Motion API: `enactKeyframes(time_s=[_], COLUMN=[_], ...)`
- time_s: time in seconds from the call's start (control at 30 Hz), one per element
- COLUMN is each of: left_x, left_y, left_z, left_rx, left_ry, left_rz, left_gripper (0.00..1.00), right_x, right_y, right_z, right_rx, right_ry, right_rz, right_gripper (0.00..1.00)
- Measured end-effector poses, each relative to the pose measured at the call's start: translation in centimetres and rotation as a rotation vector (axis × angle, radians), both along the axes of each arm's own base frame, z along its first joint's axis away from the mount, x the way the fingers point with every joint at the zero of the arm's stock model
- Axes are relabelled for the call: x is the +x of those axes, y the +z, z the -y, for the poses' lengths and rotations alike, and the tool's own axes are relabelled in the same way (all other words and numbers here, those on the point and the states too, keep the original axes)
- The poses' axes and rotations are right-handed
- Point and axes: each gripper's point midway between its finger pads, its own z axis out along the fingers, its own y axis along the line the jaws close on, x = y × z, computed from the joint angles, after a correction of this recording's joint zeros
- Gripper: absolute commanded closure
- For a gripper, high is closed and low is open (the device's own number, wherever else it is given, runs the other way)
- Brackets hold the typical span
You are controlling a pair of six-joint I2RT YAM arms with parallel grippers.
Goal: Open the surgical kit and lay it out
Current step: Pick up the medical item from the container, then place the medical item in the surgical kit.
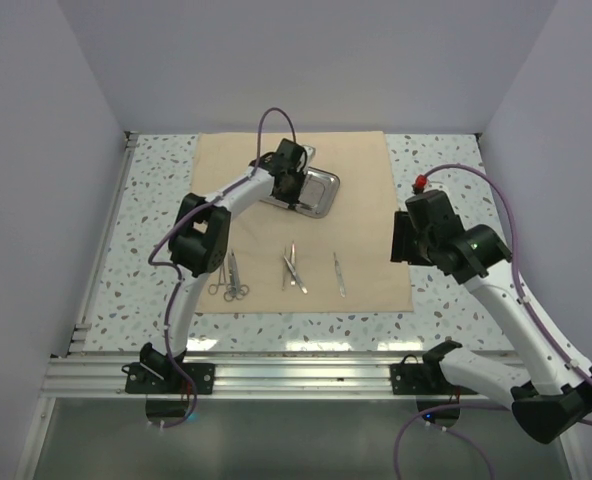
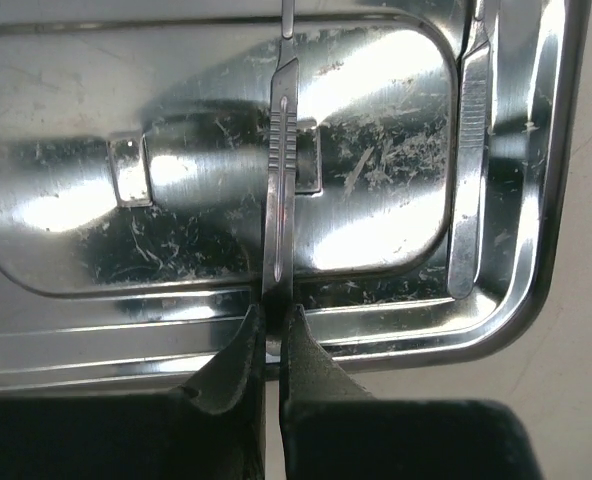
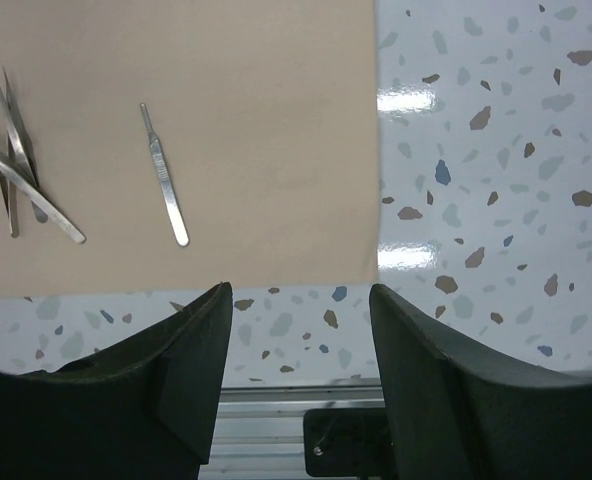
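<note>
The beige cloth wrap [image 1: 366,180] lies spread flat on the table. The steel tray [image 1: 321,192] sits on its far middle. My left gripper [image 1: 294,185] is over the tray's near rim, shut on the end of a thin ridged steel handle [image 2: 279,190] that reaches across the tray [image 2: 76,260]. A second thin instrument [image 2: 468,180] lies along the tray's right rim. On the cloth near me lie scissor-like instruments [image 1: 231,280], tweezers [image 1: 293,270] and a thin handle [image 1: 338,273]. My right gripper [image 1: 406,238] is open and empty at the cloth's right edge [image 3: 299,300].
In the right wrist view the tweezers [image 3: 16,170] and the thin handle [image 3: 164,175] lie on the cloth [image 3: 266,120], with speckled tabletop [image 3: 496,180] to its right. An aluminium rail [image 1: 296,370] runs along the near edge. White walls enclose the table.
</note>
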Motion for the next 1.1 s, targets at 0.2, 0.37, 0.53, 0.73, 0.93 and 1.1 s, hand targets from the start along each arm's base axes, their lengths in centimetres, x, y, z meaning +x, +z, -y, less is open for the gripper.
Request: enactKeyframes(time_s=[0.2,0.37,0.53,0.73,0.93,1.1], left_x=[-1.1,-1.4,-2.6,-9.1,-20.3,-26.1], left_y=[1.7,4.5,8.9,11.4,8.4,5.5], left_z=[0.0,0.0,0.3,4.5,12.2,15.2], left_rx=[-0.035,-0.078,-0.119,-0.145,-0.120,-0.076], left_ry=[0.100,0.162,0.218,0.267,0.237,0.259], left_rz=[-0.078,-0.076,-0.029,-0.018,-0.082,-0.115], left_gripper=[1.00,1.00,1.00,1.00,1.00,1.00], right_x=[-0.5,-0.9,-1.5,-2.6,-4.9,-7.5], right_y=[0.4,0.8,1.3,2.2,3.0,4.2], right_z=[0.2,0.2,0.2,0.4,1.2,2.3], right_rx=[0.015,0.034,0.056,0.089,0.118,0.141], right_ry=[0.002,0.010,0.019,0.034,0.047,0.052], right_rz=[0.022,0.037,0.055,0.080,0.100,0.128], right_gripper=[0.39,0.39,0.39,0.39,0.39,0.39])
